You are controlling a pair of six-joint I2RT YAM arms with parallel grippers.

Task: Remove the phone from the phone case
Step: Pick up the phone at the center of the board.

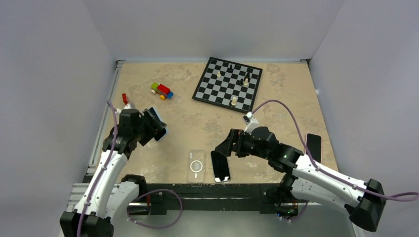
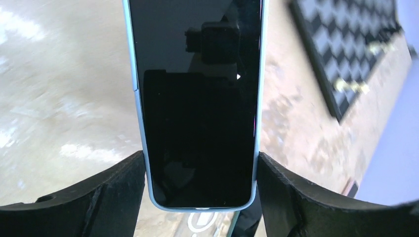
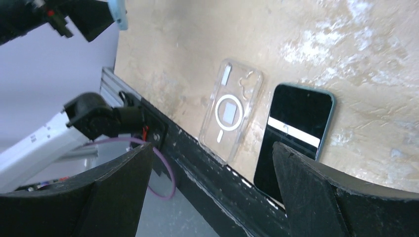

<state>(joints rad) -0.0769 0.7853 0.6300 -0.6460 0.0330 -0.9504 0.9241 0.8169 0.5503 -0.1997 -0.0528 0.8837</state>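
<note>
My left gripper (image 1: 157,127) is shut on a phone in a light blue case (image 1: 160,123) and holds it above the table's left side. In the left wrist view the black screen with its blue case rim (image 2: 200,98) sits clamped between the two fingers of the left gripper (image 2: 200,170). My right gripper (image 1: 223,148) is open and empty, hovering over the near edge. Below the right gripper (image 3: 210,150) lie an empty clear case with a white ring (image 3: 231,111) and a bare dark phone (image 3: 295,133), side by side, also in the top view as the clear case (image 1: 196,166) and the phone (image 1: 221,166).
A chessboard (image 1: 228,84) with several pieces lies at the back right, also in the left wrist view (image 2: 356,54). A toy brick car (image 1: 162,91) and a red brick (image 1: 125,98) sit at the back left. Another black phone (image 1: 313,146) lies at the right edge.
</note>
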